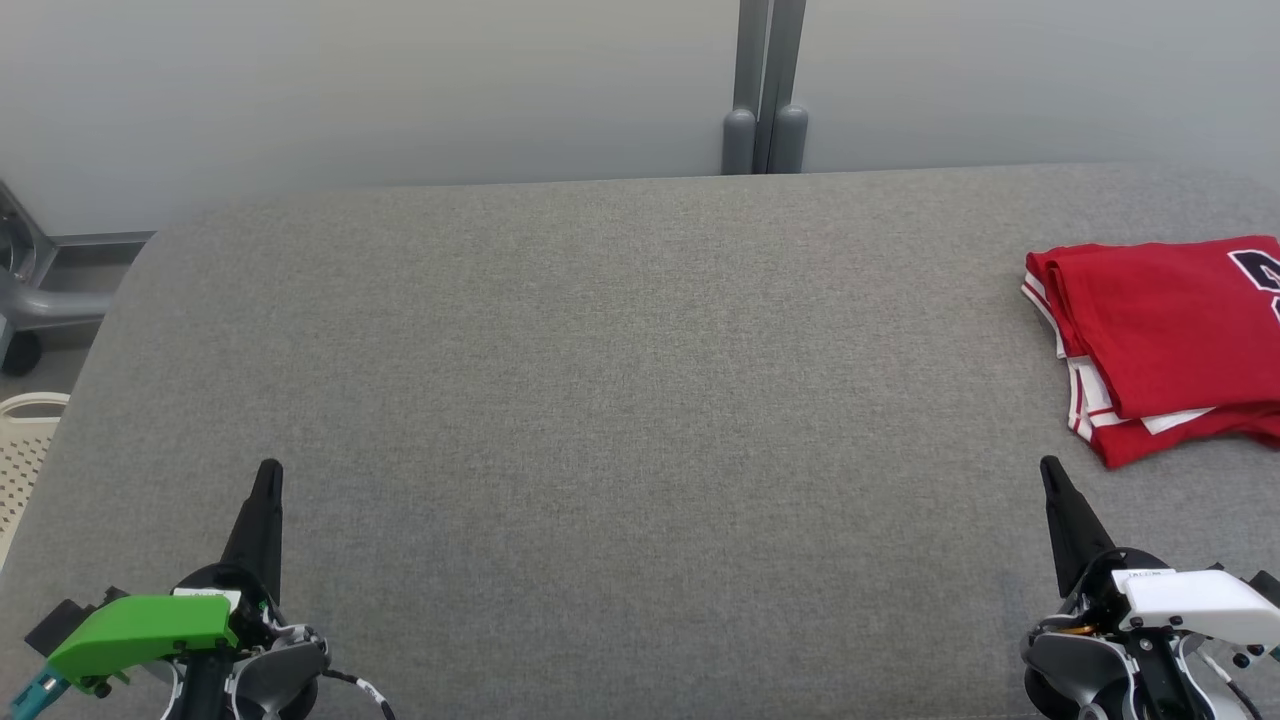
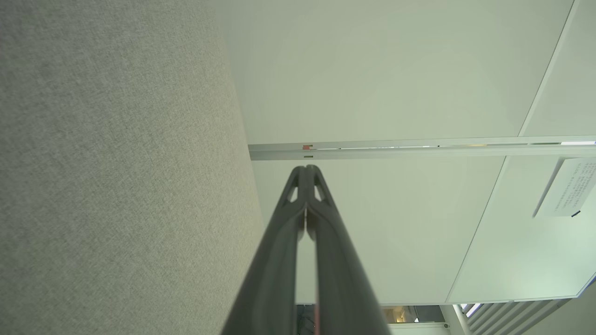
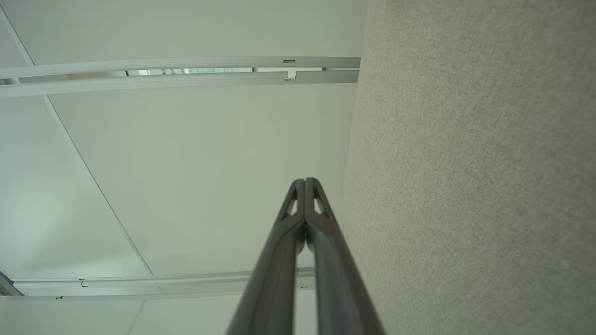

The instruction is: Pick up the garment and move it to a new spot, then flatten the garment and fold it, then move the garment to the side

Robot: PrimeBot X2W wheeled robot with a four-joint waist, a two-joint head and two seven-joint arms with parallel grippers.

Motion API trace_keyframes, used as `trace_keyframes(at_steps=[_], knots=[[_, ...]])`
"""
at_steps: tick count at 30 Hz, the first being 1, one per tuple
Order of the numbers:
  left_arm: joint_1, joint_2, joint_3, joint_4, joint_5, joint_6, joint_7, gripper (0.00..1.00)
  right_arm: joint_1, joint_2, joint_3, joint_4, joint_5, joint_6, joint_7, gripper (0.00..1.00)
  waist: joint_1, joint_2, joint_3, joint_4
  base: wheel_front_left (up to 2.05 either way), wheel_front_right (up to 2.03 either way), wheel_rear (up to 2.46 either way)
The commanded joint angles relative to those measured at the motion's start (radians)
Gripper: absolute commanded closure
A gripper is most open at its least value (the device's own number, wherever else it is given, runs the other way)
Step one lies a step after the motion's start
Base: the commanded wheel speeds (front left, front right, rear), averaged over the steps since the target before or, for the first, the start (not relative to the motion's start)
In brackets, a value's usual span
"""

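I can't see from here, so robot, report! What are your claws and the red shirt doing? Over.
Left claw shut, empty. Right claw shut, empty. Red shirt folded, far right of grey table, untouched. Nothing in the way. Over.

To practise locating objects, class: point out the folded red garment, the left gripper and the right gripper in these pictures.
red garment [image 1: 1165, 330], head view, middle of its top folded layer.
left gripper [image 1: 269, 478], head view, its closed fingertips.
right gripper [image 1: 1052, 476], head view, its closed fingertips.

Even, soft light — sharp, faint shadows
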Motion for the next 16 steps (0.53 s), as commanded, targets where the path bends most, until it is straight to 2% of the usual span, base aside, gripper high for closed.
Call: trace_keyframes(at_steps=[1,16], knots=[[-0.013,0.007,0.003,-0.004,0.0,-0.006,0.002,1.0,-0.004,-0.004,-0.002,-0.004,0.006,0.0,0.004,1.0,0.0,-0.0001,0.0,0.0,0.0,0.0,0.0],[-0.013,0.007,0.003,-0.004,0.0,-0.006,0.002,1.0,-0.004,-0.004,-0.002,-0.004,0.006,0.0,0.004,1.0,0.0,-0.0001,0.0,0.0,0.0,0.0,0.0]])
